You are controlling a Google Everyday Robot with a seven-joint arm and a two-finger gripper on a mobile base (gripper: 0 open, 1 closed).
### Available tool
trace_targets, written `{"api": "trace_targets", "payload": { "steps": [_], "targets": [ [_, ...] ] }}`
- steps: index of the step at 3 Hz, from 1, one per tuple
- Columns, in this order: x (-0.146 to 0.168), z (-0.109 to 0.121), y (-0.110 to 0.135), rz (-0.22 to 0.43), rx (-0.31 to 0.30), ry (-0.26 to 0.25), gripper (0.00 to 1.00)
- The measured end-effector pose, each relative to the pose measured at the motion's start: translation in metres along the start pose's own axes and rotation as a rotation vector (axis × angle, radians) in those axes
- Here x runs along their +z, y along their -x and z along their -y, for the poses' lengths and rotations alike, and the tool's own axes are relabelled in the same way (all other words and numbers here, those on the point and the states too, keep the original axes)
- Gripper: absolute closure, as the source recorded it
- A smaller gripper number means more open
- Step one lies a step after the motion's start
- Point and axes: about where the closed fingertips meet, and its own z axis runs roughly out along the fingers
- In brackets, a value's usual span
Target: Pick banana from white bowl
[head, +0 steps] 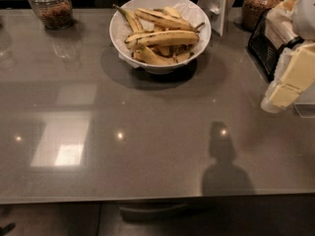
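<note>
Several bananas heaped in white bowl (193,10), far centre of grey table (147,146). Slim speckled banana (162,19) lying across far side of heap, dark stem toward right rim, just beyond thicker banana (165,38). Gripper (289,82) hanging at right edge, well apart from bowl; how far open, and whether holding anything, cannot tell. Glass jar (49,6) far left.

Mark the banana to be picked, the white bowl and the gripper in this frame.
banana (162,19), camera view, middle of the slim speckled one at the bowl's back.
white bowl (117,33), camera view, left inner wall.
gripper (276,98), camera view, its tip at the right edge, away from the bowl.
</note>
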Motion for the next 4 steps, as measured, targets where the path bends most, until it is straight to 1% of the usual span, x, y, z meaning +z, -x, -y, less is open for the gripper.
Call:
{"api": "trace_targets", "payload": {
  "steps": [1,2,3,4],
  "targets": [
    [-0.012,0.017,0.036,0.158,0.021,-0.032,0.00],
    [-0.012,0.045,0.078,0.354,0.072,-0.016,0.00],
    [0.005,0.078,0.114,0.532,0.171,0.039,0.00],
    [0.005,0.078,0.114,0.532,0.171,0.039,0.00]
  ]
}}
